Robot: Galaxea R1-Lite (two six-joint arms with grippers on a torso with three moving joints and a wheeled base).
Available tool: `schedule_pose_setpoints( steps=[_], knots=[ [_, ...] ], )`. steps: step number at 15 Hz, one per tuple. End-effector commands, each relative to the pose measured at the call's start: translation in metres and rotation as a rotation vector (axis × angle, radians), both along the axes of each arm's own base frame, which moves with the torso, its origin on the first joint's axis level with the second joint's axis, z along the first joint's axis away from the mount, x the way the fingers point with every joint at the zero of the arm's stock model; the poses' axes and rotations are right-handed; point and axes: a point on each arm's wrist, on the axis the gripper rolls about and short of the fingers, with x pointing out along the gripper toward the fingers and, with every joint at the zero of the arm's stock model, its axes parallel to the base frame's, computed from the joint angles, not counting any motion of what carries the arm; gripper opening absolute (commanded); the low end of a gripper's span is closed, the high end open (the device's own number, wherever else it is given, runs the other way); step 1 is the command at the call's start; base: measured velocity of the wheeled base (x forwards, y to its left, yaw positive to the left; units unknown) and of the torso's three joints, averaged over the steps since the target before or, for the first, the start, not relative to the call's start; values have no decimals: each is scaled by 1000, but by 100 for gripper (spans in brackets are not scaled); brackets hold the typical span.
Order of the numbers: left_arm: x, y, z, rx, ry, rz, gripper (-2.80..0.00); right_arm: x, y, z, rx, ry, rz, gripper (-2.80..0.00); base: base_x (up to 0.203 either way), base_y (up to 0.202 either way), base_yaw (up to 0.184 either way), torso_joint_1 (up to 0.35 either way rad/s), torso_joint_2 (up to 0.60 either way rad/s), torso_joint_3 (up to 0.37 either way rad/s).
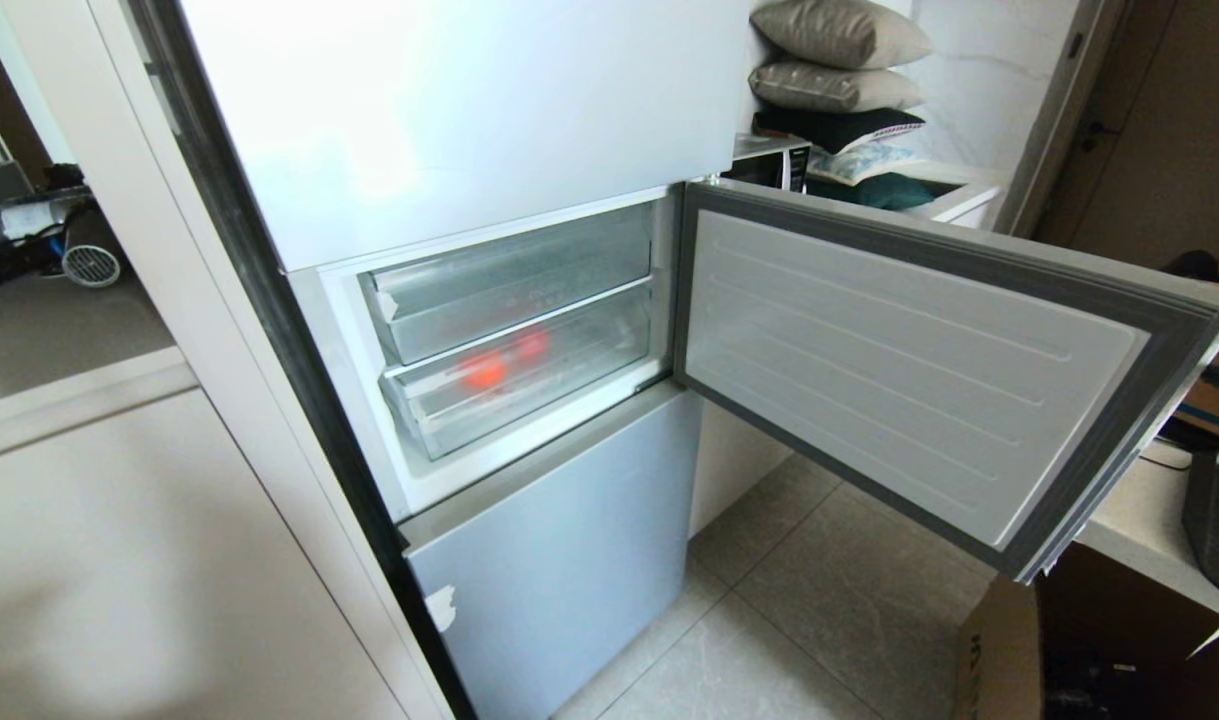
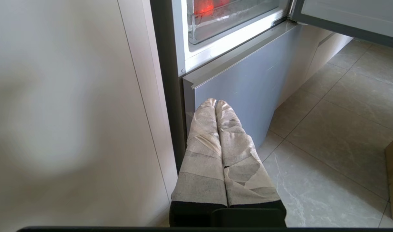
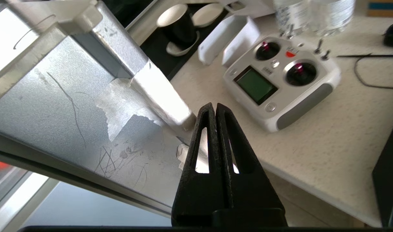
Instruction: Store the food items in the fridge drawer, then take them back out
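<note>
The fridge's middle door (image 1: 909, 370) stands swung wide open to the right, exposing two clear bins. The fridge drawer (image 1: 529, 385), the lower and deeper bin, is pushed fully in, and both food items sit inside it: an orange-red fruit (image 1: 484, 372) toward the front left and a deeper red fruit (image 1: 532, 345) just behind and right of it, blurred through the frosted plastic. The shallower tray (image 1: 509, 290) above looks empty. Judgement: the storing half is done and the retrieval half not yet begun, since the drawer is closed with the fruit in it. Neither arm appears in the head view. The left gripper (image 2: 215, 102), fingers wrapped in pale tape and pressed together with nothing between them, hangs low beside the fridge's bottom panel (image 2: 248, 93), apparently parked. The right gripper (image 3: 215, 106) is also closed and empty; it sits near the outer edge of the open door, above a countertop (image 3: 312, 154) carrying a white remote controller (image 3: 280, 83). Probable reason: its fingertips are at the door's edge, to push the door shut.
</note>
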Motion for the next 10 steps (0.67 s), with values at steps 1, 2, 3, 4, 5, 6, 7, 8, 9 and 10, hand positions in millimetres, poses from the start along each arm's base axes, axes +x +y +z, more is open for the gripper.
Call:
schedule_pose_setpoints(
  steps=[1,2,3,4,5,6,7,8,9,10],
  knots=[
    [0,0,0,0,1,0,-280,-11,8,8,-7,-21,20,-280,0,0,0,0,0,0],
    [0,0,0,0,1,0,-280,-16,12,8,-6,-20,24,-280,0,0,0,0,0,0],
    [0,0,0,0,2,0,-280,-21,15,9,-6,-21,30,-280,0,0,0,0,0,0],
    [0,0,0,0,1,0,-280,-28,21,11,-9,-27,41,-280,0,0,0,0,0,0],
    [0,0,0,0,2,0,-280,-37,28,13,-12,-34,59,-280,0,0,0,0,0,0],
    [0,0,0,0,2,0,-280,-44,35,14,-12,-37,81,-280,0,0,0,0,0,0],
    [0,0,0,0,1,0,-280,-53,44,13,-11,-39,106,-280,0,0,0,0,0,0],
    [0,0,0,0,2,0,-280,-63,57,12,-10,-39,136,-280,0,0,0,0,0,0],
    [0,0,0,0,2,0,-280,-72,69,9,-9,-37,164,-280,0,0,0,0,0,0],
    [0,0,0,0,1,0,-280,-82,82,7,-11,-39,197,-280,0,0,0,0,0,0]
  ],
)
